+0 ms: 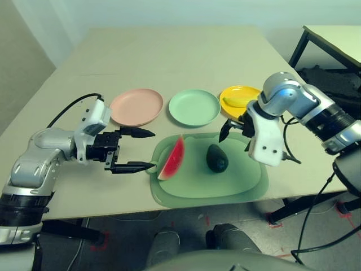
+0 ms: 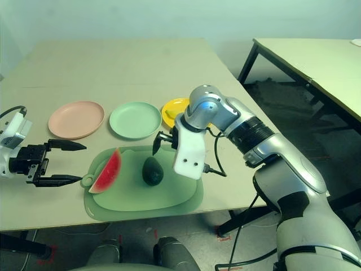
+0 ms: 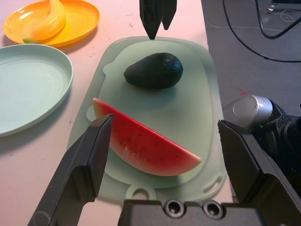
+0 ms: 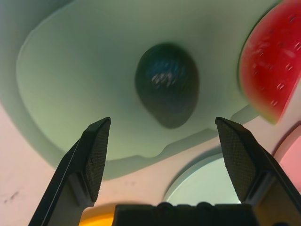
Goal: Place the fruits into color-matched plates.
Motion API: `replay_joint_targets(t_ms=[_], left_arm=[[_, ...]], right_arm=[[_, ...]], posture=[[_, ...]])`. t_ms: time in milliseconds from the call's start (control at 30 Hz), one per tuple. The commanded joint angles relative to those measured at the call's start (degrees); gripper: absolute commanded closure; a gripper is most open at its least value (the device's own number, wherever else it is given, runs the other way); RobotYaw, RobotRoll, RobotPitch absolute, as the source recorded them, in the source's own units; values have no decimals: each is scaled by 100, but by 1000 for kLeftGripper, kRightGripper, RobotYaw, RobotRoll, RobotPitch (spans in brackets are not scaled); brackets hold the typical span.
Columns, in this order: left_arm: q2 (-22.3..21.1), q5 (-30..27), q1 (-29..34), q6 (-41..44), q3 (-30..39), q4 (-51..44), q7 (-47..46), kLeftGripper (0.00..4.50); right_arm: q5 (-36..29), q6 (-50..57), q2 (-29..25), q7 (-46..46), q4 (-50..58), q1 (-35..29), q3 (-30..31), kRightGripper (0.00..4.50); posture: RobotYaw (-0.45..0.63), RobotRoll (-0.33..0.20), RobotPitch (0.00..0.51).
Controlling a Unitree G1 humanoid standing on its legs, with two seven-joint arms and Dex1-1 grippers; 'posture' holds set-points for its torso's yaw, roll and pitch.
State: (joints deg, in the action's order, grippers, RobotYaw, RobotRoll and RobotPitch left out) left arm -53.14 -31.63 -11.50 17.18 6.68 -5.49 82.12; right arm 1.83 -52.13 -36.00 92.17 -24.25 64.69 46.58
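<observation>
The watermelon wedge (image 1: pixel 172 158) sits at the left edge of the pale green mat (image 1: pixel 237 189), lower middle of the frame, with the avocado (image 1: pixel 217 158) near the mat's centre and bare mat around it. The left gripper (image 1: pixel 137 149) is spread wide just left of the wedge, holding nothing. The right gripper (image 1: pixel 237 134) hangs spread above the mat's upper right, also holding nothing. The beige table (image 1: pixel 169 56) has lots of open room behind. Three plates in a row: pink plate (image 1: pixel 136 106), mint plate (image 1: pixel 194 107), yellow plate (image 1: pixel 246 90) with the banana (image 1: pixel 237 101) already on it. Three fruits total. A second table (image 1: pixel 335 36) stands at upper right.
</observation>
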Motion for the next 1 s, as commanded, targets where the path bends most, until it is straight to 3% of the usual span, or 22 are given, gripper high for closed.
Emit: replay_joint_targets(t_ms=[33, 400, 700, 1000], left_arm=[[-66, -13, 119, 70, 72, -184, -73, 0], [-64, -29, 180, 112, 50, -334, -163, 0], [-84, -41, 219, 104, 108, -337, -191, 0], [-88, -14, 324, 61, 172, -308, -196, 0]], right_arm=[[102, -40, 223, 32, -176, 139, 18, 17], [587, -236, 773, -34, -765, 72, 47, 17], [1219, -311, 875, -183, -1133, -140, 137, 17], [1265, -164, 917, -174, -1093, -381, 107, 17]], posture=[[47, 0, 40], [66, 0, 42], [85, 0, 48], [82, 0, 49]])
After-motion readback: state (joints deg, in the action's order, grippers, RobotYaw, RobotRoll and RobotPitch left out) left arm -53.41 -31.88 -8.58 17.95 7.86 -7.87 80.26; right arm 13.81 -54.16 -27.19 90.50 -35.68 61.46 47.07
